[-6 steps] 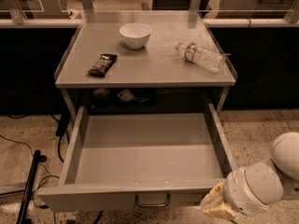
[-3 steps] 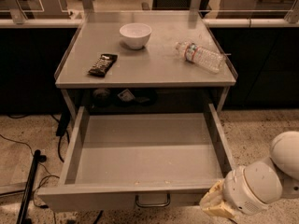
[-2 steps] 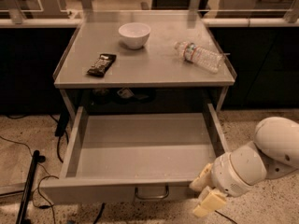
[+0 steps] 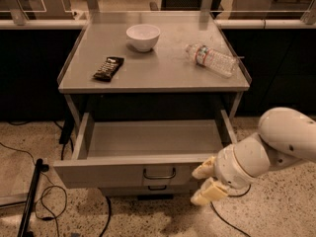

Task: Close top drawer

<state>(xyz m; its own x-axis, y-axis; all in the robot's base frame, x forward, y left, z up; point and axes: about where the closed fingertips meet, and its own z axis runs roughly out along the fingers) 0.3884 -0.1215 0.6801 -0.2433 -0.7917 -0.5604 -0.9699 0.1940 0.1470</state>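
Viewing the wide grey metal top drawer [image 4: 98, 173] standing open, we find the cream two-finger gripper [image 4: 203, 182] at its front's right end, fingers parted and empty; the label on the clear plastic bottle [image 4: 213, 59] above is unreadable.

Tool [image 4: 205, 182] low right, fingers spread; arm [image 4: 276, 142] enters from right.

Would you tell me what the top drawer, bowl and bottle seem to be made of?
The top drawer looks like grey painted sheet metal: thin flat walls, matte sheen. The bowl seems glazed ceramic, white and smooth, though possibly plastic. The bottle is clear plastic, see-through with a label. The gripper, beige and plastic-looking, sits by the drawer front's right end.
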